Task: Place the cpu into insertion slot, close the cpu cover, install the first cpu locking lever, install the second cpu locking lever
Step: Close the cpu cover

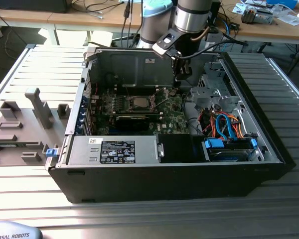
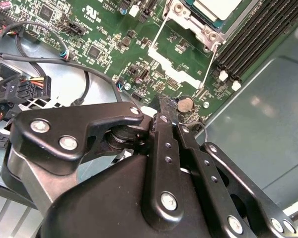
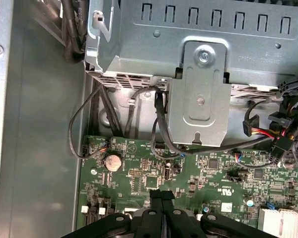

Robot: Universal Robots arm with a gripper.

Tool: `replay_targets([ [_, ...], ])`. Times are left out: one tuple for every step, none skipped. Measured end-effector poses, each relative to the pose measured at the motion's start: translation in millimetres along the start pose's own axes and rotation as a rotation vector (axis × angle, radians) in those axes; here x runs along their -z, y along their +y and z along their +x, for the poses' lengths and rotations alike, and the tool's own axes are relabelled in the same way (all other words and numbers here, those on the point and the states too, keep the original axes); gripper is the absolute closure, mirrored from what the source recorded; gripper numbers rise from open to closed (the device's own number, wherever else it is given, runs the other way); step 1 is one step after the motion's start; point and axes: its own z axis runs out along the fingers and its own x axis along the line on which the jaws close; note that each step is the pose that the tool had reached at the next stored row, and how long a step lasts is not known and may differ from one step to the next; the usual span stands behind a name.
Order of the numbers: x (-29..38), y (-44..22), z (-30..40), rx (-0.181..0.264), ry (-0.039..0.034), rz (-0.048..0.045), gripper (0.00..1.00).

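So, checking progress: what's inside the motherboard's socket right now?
The cpu lies in the socket, silver top up. Whatever is beneath the chip is covered by it.

The exterior view looks down from farther off at the whole open computer case point(image 1: 154, 186) — both wrist views sit close over its green board point(image 3: 208, 173) (sharing the coin battery point(image 2: 185, 104)).
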Motion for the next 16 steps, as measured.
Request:
replay_targets([
  [-0.2,0.6,0.0,0.0,0.0,0.0,0.89],
  [-0.3,1.1,-0.1,0.0,0.0,0.0,0.89],
  [-0.5,1.5,-0.1,0.0,0.0,0.0,0.89],
  [-0.6,1.8,-0.2,0.0,0.0,0.0,0.89],
  [-0.7,2.2,-0.2,0.0,0.0,0.0,0.89],
  [-0.8,2.6,-0.2,0.0,0.0,0.0,0.89],
  [-1.0,3.0,-0.3,0.0,-0.0001,0.0,0.89],
  [-1.2,3.3,-0.3,0.0,0.0,0.0,0.89],
  [-1.3,3.5,-0.3,0.0,0.0,0.0,0.89],
  [-1.5,3.9,-0.3,0.0,0.0,0.0,0.89],
  [-1.6,4.1,-0.4,0.0,0.0,-0.0001,0.89],
  [-1.8,4.4,-0.4,0.0,0.0,0.0,0.89],
  [-1.9,4.7,-0.4,0.0,0.0,0.0,0.89],
  [-2.0,4.9,-0.4,0.0,0.0,0.0,0.89],
  [-2.2,5.3,-0.5,0.0,-0.0001,0.0,0.89],
  [-2.4,5.7,-0.5,0.0,0.0,0.0,0.89],
])
